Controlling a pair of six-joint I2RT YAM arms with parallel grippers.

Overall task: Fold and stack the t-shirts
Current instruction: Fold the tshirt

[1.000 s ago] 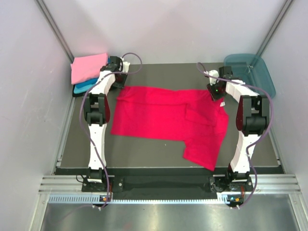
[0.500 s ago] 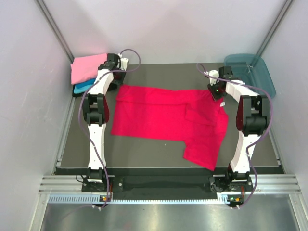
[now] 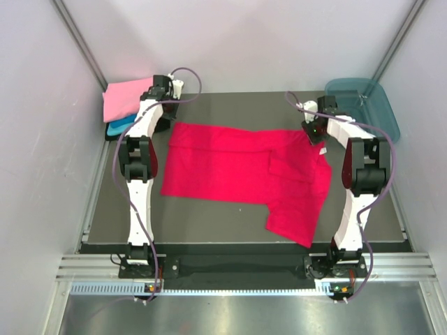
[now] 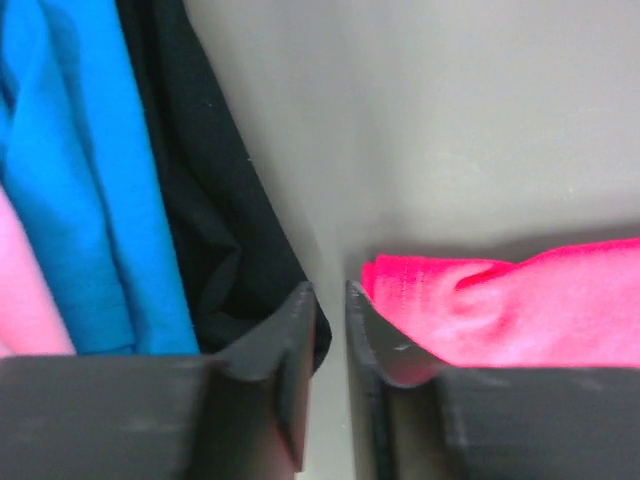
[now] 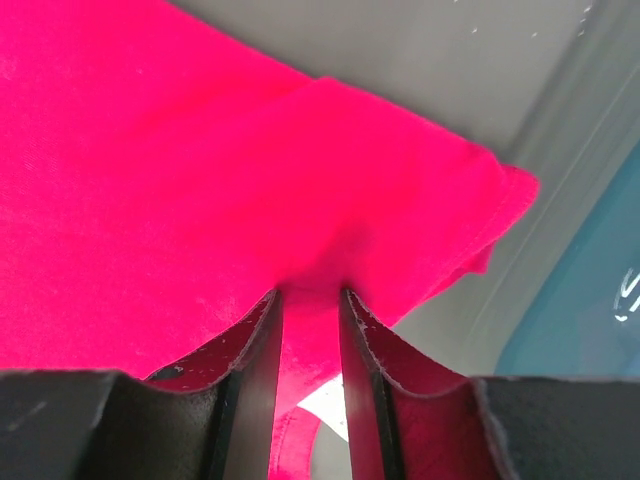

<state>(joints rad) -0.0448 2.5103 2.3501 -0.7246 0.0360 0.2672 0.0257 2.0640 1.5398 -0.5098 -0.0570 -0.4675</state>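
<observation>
The red t-shirt (image 3: 244,167) is soft matt cloth; the table (image 3: 209,220) looks dark, matt; the tub (image 3: 367,101) is translucent, probably glossy plastic.

A lab test cell: plain white walls (image 3: 244,42) enclose a dark table (image 3: 209,216) on aluminium rails (image 3: 237,269).

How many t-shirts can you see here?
4. The red shirt lies spread across the table. The pink shirt, blue shirt and black shirt are stacked at the far left corner. More could be hidden under that stack.
</observation>
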